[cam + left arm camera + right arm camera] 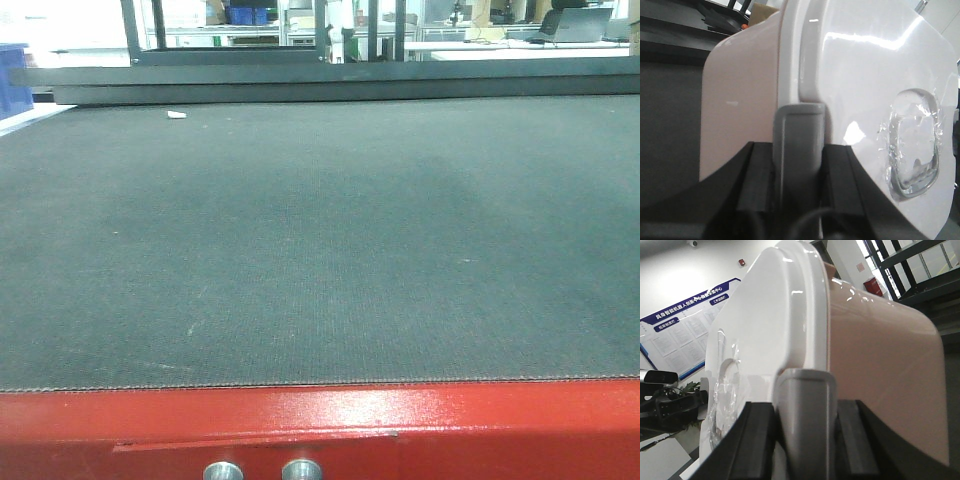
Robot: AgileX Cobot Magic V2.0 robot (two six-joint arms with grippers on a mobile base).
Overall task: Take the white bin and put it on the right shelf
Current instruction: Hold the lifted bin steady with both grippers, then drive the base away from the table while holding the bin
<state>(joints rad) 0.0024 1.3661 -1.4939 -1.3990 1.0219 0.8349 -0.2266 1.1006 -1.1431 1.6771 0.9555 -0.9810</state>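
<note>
The white bin [740, 100] fills the left wrist view, a pale pinkish tub with a white lid [865, 75]. My left gripper [799, 155] is shut on the rim at one end of the bin. In the right wrist view the bin [880, 365] and its lid [770, 315] show from the other end. My right gripper [805, 415] is shut on that end's rim. The bin seems to hang between the two grippers. Neither the bin nor the grippers show in the front view. The right shelf is out of view.
A dark mat table [320, 250] with a red front edge [320, 420] lies ahead. A dark rail [320, 80] runs along its far side and a small white scrap [176, 115] lies near it. A blue crate [12, 75] stands far left. Black metal framing [920, 270] is beyond the rail.
</note>
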